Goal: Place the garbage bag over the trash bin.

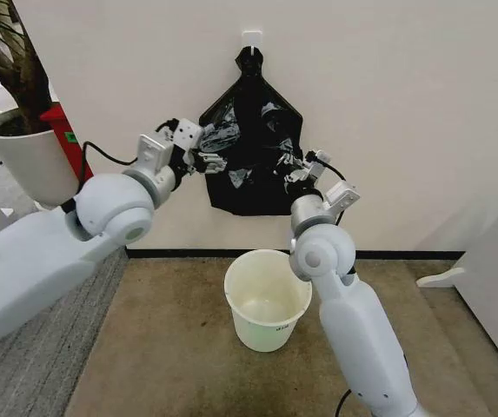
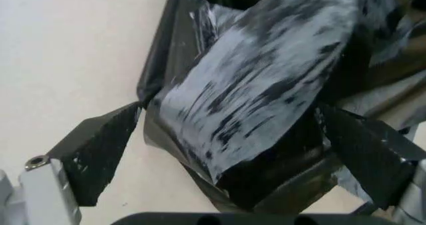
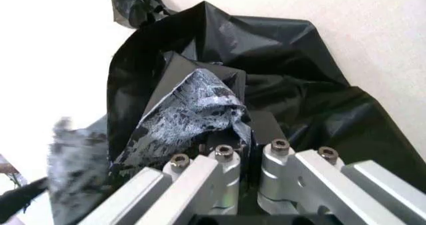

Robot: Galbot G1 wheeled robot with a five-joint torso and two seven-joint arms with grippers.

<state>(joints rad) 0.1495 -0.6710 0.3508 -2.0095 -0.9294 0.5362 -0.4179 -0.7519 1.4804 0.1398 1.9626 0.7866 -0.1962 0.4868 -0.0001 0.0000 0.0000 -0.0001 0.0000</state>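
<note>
Up against the cream wall, hanging from a small white hook (image 1: 250, 39): thin, glossy, crinkly black plastic garbage bag (image 1: 250, 143), bunched at the top and fanning out below. Left gripper (image 1: 198, 159) raised at the bag's left edge, black fingers (image 2: 100, 152) spread wide with a whitish, scuffed-looking fold of the plastic sitting between them, not pinched. Right gripper (image 1: 295, 170) up at the bag's right edge, jaws pressed together on a crumpled grey-white wad of the film, seen right above its silver finger mounts (image 3: 226, 170) in the right wrist view. Directly below both grippers, well apart from the bag, on the brown carpet (image 1: 179, 347): small round cream-white plastic trash bin (image 1: 267, 300), upright, open, tapering to its base, tucked just left of the right arm's elbow. Off to the left of the left gripper, a big white plant pot (image 1: 31, 156) with a red box in front of its right side.
</note>
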